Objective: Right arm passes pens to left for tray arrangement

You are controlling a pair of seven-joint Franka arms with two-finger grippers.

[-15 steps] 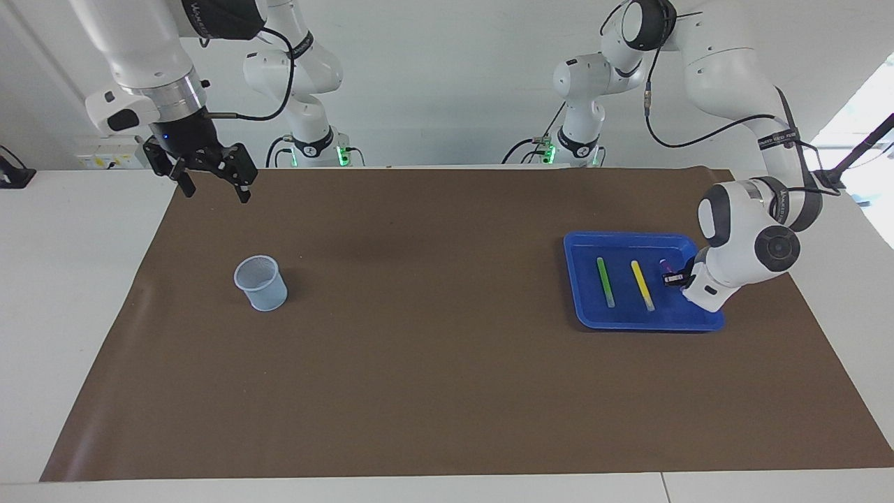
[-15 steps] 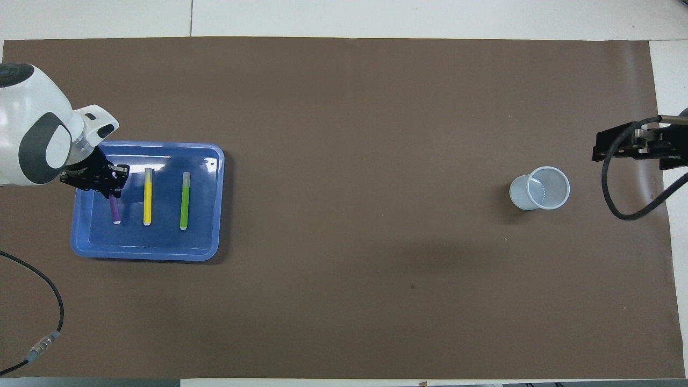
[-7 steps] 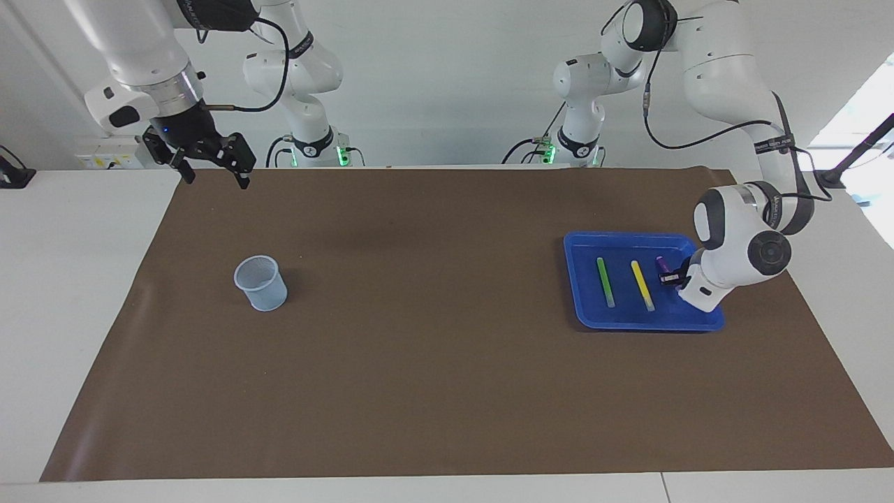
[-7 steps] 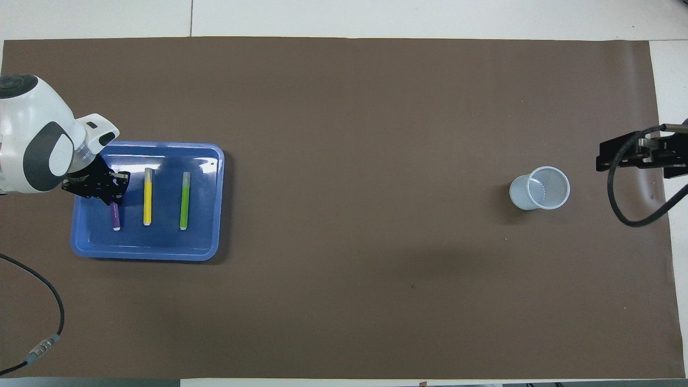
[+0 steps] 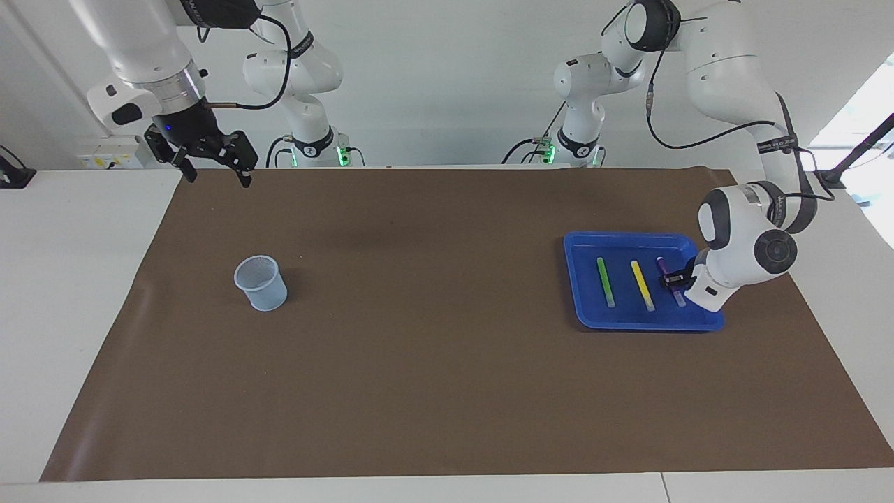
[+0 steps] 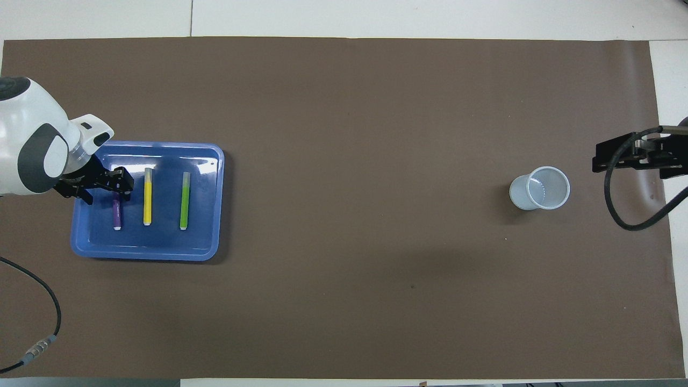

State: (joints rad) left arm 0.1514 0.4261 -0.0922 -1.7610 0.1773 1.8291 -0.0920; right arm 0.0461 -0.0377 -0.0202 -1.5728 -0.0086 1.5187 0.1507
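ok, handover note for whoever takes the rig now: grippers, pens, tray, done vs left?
Left gripper: open, low in the tray, straddling the purple pen's end; pen lies flat, released.
Right gripper: open, empty, raised over the mat's edge at its own end, waiting.
Green pen, yellow pen and purple pen lie side by side in the tray, parallel, apart.
Cup: upright on the mat at the right arm's end; no pen visible in it.
Done: all three pens placed.
Left: lift the left gripper out of the tray.
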